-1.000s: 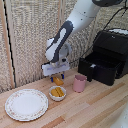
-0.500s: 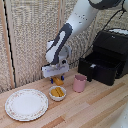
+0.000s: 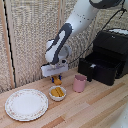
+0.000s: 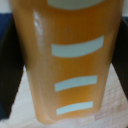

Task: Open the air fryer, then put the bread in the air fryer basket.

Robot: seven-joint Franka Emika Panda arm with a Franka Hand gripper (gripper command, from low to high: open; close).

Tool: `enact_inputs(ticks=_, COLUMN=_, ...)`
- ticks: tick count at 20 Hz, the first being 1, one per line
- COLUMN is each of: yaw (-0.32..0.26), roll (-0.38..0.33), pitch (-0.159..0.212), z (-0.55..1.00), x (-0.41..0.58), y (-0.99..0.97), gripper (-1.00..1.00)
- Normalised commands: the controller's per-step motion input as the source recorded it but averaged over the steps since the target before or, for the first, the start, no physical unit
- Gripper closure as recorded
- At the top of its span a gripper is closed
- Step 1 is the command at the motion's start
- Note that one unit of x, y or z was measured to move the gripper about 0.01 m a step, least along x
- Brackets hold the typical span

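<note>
In the exterior view, my gripper (image 3: 56, 78) hangs just above the table, behind a small white bowl. A golden-orange piece, the bread (image 3: 57, 79), shows between its dark blue fingers. The wrist view is filled by the bread (image 4: 67, 60), orange with pale stripes, and a dark finger (image 4: 6, 75) presses on each side. The black air fryer (image 3: 114, 42) stands at the exterior view's right. Its basket (image 3: 99, 69) is pulled out towards the gripper's side. I can make out the air fryer handle against the black drawer front.
A pink cup (image 3: 79, 83) stands between the gripper and the drawer. The small white bowl (image 3: 57, 97) holds two golden sticks (image 3: 57, 92). A large patterned plate (image 3: 26, 104) lies at the exterior view's left. A woven screen backs the wooden table.
</note>
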Motion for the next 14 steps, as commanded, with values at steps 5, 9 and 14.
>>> enact_inputs(ticks=5, yaw=-0.089, roll=0.008, pitch=0.000, z=1.00, x=0.015, y=0.00, gripper=1.00)
enact_inputs(ticks=9, yaw=-0.114, roll=0.000, pitch=0.007, z=1.00, x=0.000, y=0.00, gripper=1.00)
enact_inputs(ticks=14, yaw=-0.141, roll=0.000, pitch=0.016, z=1.00, x=-0.084, y=-0.06, gripper=1.00)
